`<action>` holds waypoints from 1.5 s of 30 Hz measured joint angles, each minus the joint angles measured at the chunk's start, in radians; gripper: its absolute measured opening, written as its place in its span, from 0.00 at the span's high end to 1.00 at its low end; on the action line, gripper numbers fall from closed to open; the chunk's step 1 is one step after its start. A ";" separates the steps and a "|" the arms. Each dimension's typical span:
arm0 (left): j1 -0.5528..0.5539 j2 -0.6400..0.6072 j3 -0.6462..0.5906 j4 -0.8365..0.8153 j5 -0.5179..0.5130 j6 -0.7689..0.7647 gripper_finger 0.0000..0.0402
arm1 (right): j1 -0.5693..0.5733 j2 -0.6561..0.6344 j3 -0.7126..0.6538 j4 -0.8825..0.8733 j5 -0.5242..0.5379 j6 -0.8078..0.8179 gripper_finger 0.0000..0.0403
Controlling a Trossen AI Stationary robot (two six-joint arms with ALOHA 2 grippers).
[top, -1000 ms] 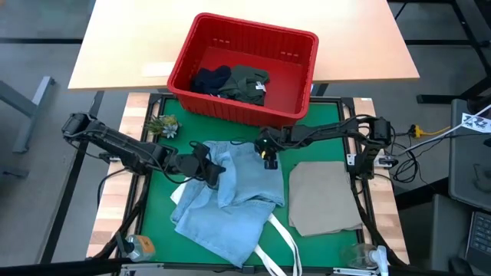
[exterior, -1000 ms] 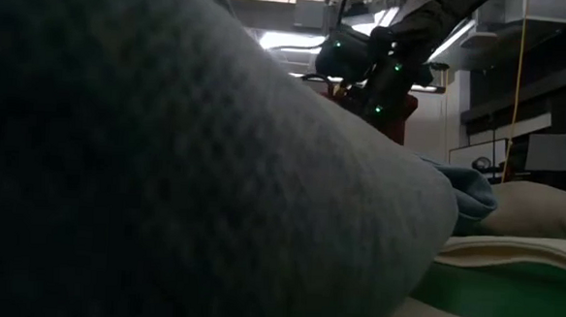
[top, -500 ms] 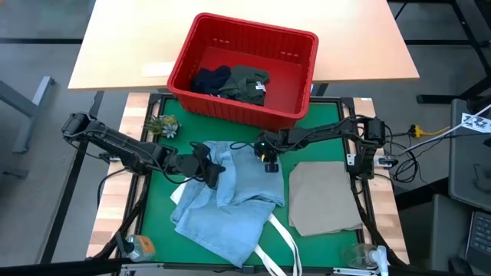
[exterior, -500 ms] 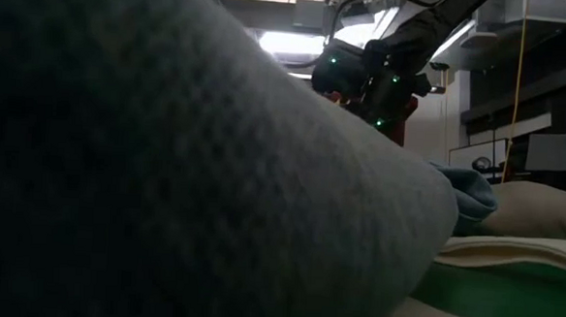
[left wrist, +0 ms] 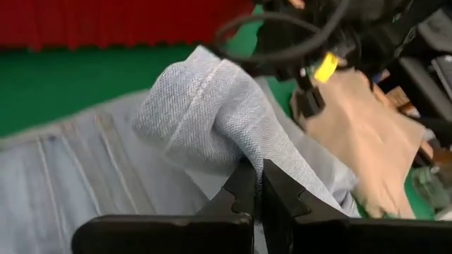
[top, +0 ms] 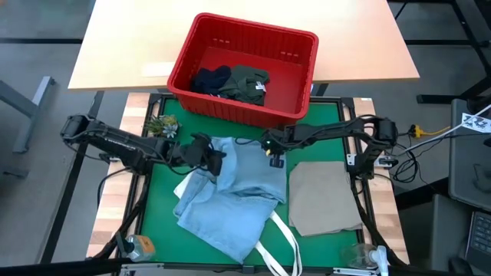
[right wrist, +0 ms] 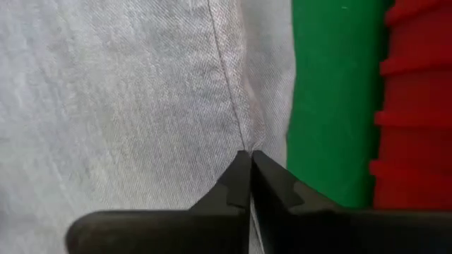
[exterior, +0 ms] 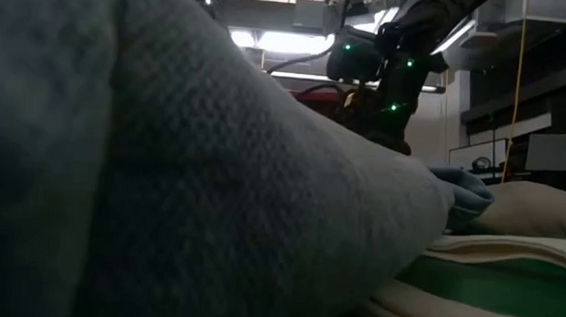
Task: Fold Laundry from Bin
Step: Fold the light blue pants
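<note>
1. Since a second ago, the right gripper [top: 275, 159] has clamped its jaws on the jeans [top: 230, 195] at their far edge; the left gripper [top: 217, 161] has dragged its pinched fold toward the bin [top: 299, 115].
2. Risk: thin pinches may slip as the denim is pulled taut.
3. Wrist views show both grips; the low view shows mostly cloth.
4. More laundry [top: 242, 83] waits in the bin beyond the worktop [top: 157, 201].

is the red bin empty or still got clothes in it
Not empty. The red bin holds a dark navy garment and a dark olive shirt, bunched along its near side.
</note>
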State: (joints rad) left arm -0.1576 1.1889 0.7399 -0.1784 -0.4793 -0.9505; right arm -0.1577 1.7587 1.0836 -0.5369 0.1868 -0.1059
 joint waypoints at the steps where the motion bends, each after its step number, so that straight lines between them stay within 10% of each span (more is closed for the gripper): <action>1: 0.013 0.000 0.000 0.016 0.001 0.021 1.00 | 0.000 -0.006 0.000 -0.006 0.001 0.005 0.99; 24: 0.120 0.037 0.002 -0.393 0.042 0.150 0.98 | 0.000 -0.016 0.001 0.020 0.083 0.057 0.98; 38: 0.177 0.141 0.002 -0.386 -0.053 0.175 0.97 | 0.000 -0.016 0.001 0.019 0.093 0.057 0.95; 45: 0.246 0.160 0.000 -0.387 0.064 0.202 0.91 | 0.000 -0.016 0.001 0.019 0.092 0.057 0.95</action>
State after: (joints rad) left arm 0.0886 1.3491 0.7403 -0.5649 -0.4148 -0.7483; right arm -0.1577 1.7432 1.0847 -0.5179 0.2790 -0.0490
